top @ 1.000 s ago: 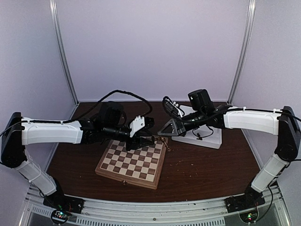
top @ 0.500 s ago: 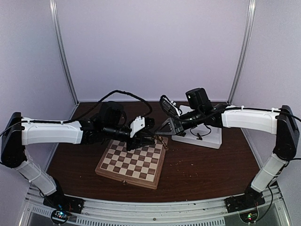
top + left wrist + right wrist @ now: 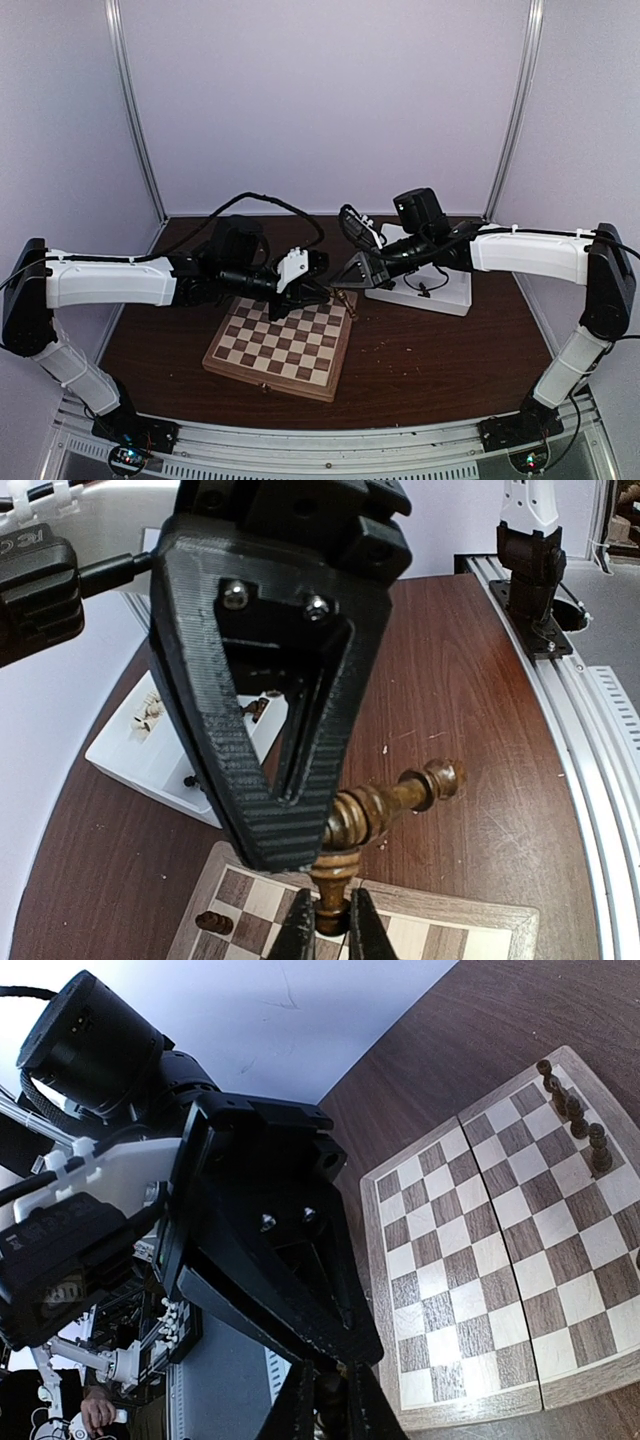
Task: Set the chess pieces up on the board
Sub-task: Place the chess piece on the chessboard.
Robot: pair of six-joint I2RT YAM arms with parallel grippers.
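Top external view: shows the board [image 3: 268,352] flat on the brown table [image 3: 440,365], turned slightly askew. Finds the left gripper [image 3: 314,291] over the board's far edge and the right gripper [image 3: 352,283] just past the board's far right corner, tips nearly meeting. Puts the white tray [image 3: 445,297] beyond that same corner, farther right and apart from the board. Leaves both claws, and anything in them, too small to read here.

Left wrist view: looks down past the left fingers [image 3: 300,932], clamped together on the foot of a brown chess piece [image 3: 331,888] held upright in the air above the board's edge. Catches a tilted turned length [image 3: 400,798] of brown wood leaning away from the top of that piece, out past the board's edge; cannot tell whether part of the same piece or a second one. Shows the right gripper's black triangular body hanging from above, tip touching the wood at the junction of the upright and tilted parts. Reads that claw as closed, its hold on the wood not clear. Picks out one small dark piece [image 3: 212,921] standing on a square by the board's edge. Also shows the tray beyond the board, with tiny pieces [image 3: 150,716] in its compartments.

Right wrist view: looks past the right fingers [image 3: 298,1410], drawn close with something dark between them, too blurred to name. Shows the left gripper's black body beside the board. Picks out four dark pieces [image 3: 578,1118] standing on the board in a line along one edge, by a corner.
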